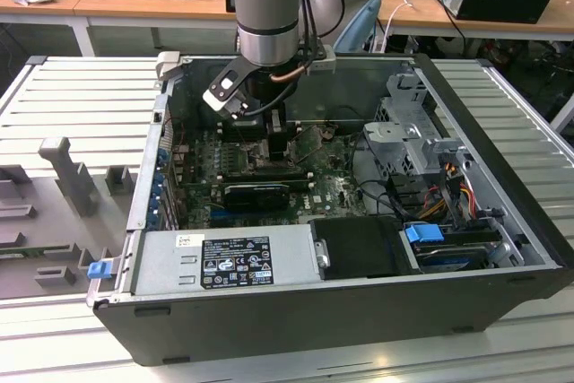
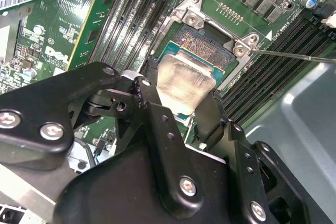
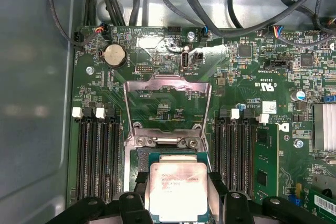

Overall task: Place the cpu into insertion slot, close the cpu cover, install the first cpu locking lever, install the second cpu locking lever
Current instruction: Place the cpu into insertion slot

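The end effector has the cpu pinched by two opposite edges. Its black fingers are spread just to the chip's width and closed against it, with the silvery face turned up.

The insertion slot lies directly under the chip and runs a little ahead of it, toward the hinge end. In the second wrist view, a strip of the slot's contact field is uncovered beyond the chip's far edge. The cpu therefore appears to sit low over the near part of the slot, offset from it and not yet seated. Whether its underside touches the slot cannot be told. The chip is slightly oblong, so there is a long axis to align. What seems to matter is that its edges run roughly parallel to the slot's metal rim.

The cpu cover stands swung up and open just past the slot in the first wrist view, and green board shows through its window. The second wrist view adds a thin metal rod reaching out beside the slot's corner, probably a locking lever that is not yet latched. Long black memory slots flank the slot on both sides. The exterior view shows the arm reaching down into the open computer case, which lies on a ribbed surface.
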Tool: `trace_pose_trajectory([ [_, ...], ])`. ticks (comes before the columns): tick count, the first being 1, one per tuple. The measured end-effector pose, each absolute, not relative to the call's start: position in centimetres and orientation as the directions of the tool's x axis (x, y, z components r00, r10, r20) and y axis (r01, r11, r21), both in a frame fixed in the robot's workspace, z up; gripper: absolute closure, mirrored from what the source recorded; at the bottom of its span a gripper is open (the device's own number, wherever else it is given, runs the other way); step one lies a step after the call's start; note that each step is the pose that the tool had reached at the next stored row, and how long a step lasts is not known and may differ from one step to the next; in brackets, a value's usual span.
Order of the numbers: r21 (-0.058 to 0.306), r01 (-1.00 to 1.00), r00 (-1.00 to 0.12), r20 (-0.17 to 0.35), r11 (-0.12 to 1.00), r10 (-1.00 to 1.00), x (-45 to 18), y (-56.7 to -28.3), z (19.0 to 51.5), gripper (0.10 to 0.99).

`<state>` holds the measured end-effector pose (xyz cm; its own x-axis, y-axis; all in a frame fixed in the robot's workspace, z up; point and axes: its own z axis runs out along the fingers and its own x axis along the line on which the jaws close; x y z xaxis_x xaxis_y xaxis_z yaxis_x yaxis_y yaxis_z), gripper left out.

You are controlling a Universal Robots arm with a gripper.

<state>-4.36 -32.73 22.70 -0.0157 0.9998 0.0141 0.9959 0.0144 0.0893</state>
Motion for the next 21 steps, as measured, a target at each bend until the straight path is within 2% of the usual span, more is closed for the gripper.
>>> trace_pose_trajectory([
  [21,0.089,0.996,0.011,0.014,-0.013,1.000,-4.8,-32.2,20.8,0.557],
])
